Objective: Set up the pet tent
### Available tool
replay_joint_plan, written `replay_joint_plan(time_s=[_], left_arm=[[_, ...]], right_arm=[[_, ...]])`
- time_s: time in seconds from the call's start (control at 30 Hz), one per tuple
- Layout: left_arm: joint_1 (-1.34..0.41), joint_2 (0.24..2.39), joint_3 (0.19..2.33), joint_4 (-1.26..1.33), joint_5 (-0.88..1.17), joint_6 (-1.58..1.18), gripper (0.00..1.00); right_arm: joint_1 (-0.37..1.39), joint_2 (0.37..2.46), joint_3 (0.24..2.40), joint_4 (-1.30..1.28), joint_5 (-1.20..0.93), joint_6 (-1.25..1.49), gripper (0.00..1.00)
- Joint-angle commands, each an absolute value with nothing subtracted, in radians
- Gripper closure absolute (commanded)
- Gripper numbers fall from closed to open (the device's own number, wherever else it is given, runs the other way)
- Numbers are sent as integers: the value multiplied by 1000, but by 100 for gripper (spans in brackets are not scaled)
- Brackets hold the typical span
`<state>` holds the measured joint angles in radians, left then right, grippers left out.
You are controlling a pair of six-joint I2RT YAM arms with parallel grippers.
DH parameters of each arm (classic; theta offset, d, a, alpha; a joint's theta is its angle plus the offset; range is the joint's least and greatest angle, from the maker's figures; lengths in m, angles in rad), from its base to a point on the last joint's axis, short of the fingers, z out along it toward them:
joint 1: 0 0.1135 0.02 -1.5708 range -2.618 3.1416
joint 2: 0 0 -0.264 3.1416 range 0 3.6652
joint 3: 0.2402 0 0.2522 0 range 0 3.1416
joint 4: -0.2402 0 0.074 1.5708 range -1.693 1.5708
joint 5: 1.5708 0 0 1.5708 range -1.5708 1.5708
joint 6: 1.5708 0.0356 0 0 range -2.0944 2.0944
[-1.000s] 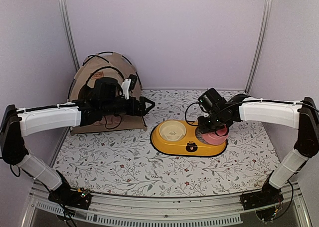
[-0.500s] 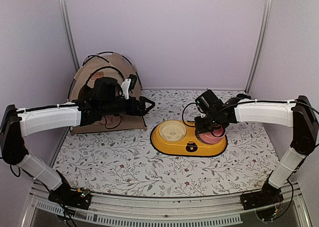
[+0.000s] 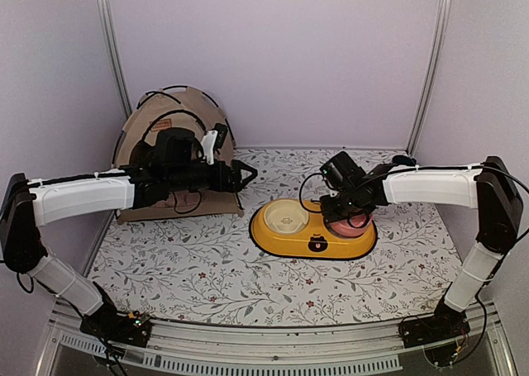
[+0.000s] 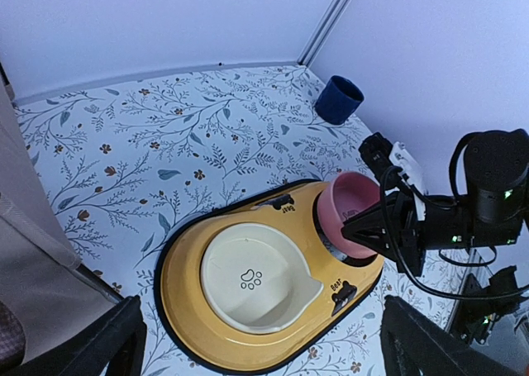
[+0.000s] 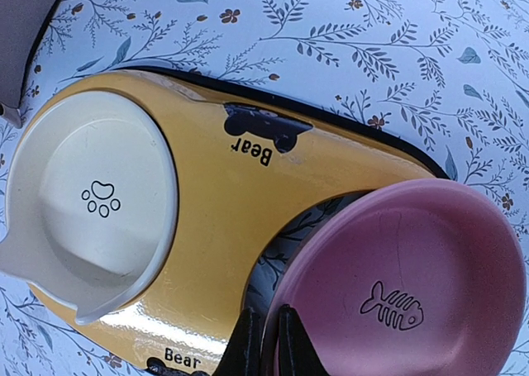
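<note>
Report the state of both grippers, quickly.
The left gripper is open, holding nothing.
The right gripper is shut on the rim of the pink bowl.

Plain lilac walls (image 3: 273,62), metal corner posts (image 3: 113,45), floral-print tabletop (image 3: 207,285)

In the top view the left arm (image 3: 83,192) covers most of the front of the pet tent (image 3: 132,136); the left wrist view crops it to a tan strip. The right hand (image 5: 269,343) and pink bowl (image 5: 397,293) run off the right wrist view's bottom edge.
</note>
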<state>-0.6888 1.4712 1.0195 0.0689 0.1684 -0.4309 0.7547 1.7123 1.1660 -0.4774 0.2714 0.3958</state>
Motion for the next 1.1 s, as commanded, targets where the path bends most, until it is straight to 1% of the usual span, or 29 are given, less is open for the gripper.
replay_joint_plan(time_s=[0.0, 0.87, 0.9, 0.97, 1.0, 1.07], left_arm=[[-675, 1474, 1046, 68, 172, -426, 1], [-675, 1486, 1051, 64, 189, -436, 1], [-675, 1486, 1051, 63, 189, -436, 1], [-675, 1484, 1049, 63, 190, -436, 1], [-674, 1484, 1048, 63, 189, -436, 1], [-674, 1486, 1048, 64, 190, -436, 1]], right_arm=[[760, 1733, 1189, -425, 282, 392, 100], [758, 1810, 1203, -398, 264, 396, 100], [759, 1808, 1203, -405, 266, 396, 98], [758, 1800, 1203, -428, 275, 401, 90], [758, 1794, 1203, -439, 278, 404, 84], [759, 1771, 1203, -454, 282, 410, 66]])
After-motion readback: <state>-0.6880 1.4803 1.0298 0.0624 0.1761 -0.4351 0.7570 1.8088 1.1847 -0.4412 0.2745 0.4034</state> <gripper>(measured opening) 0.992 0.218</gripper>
